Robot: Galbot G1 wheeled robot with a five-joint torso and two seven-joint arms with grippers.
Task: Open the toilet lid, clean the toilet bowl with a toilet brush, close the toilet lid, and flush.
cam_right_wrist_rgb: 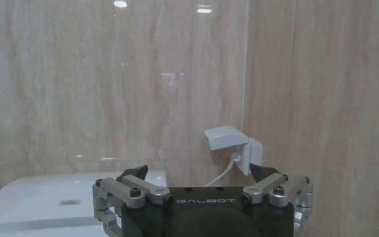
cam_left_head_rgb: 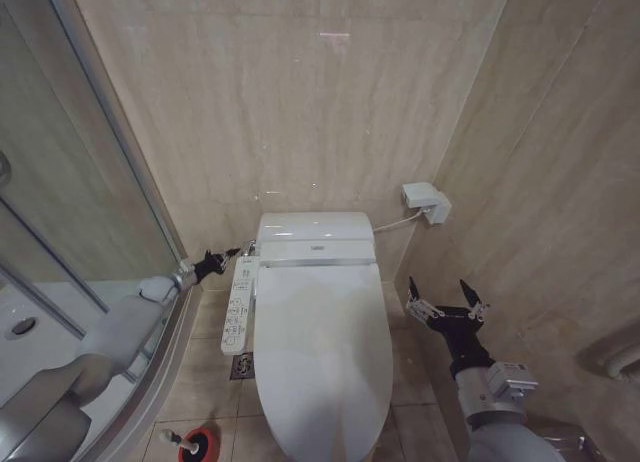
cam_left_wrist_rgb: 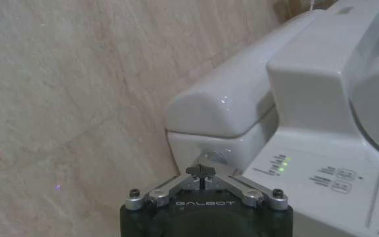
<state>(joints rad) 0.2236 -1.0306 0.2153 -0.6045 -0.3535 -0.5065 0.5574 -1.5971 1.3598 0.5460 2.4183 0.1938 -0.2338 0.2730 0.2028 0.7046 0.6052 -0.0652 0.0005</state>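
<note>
Beige marble-look tiled walls (cam_left_head_rgb: pixel 300 92) and floor, glass shower door (cam_left_head_rgb: pixel 70 182) off to the left. Toilet lid (cam_left_head_rgb: pixel 320 352) down flat. Left claw (cam_left_head_rgb: pixel 232 252) pinched shut, right at the flush button (cam_left_wrist_rgb: pixel 214 157) beside the tank. Right claw (cam_left_head_rgb: pixel 447 300) spread wide, empty, hanging beside the bowl. Toilet brush (cam_left_head_rgb: pixel 188 444) parked on the floor.

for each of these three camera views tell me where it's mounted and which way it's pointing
Head view: on the robot's head, looking down at the closed toilet lid; both arms show, left end effector by the control panel, right end effector open beside the toilet.
Left wrist view: on the left wrist, facing the flush button on the tank side; its shut fingertips show.
Right wrist view: on the right wrist, facing the wall socket; its open end effector shows.
Shared: head and right wrist views both show the socket.
</note>
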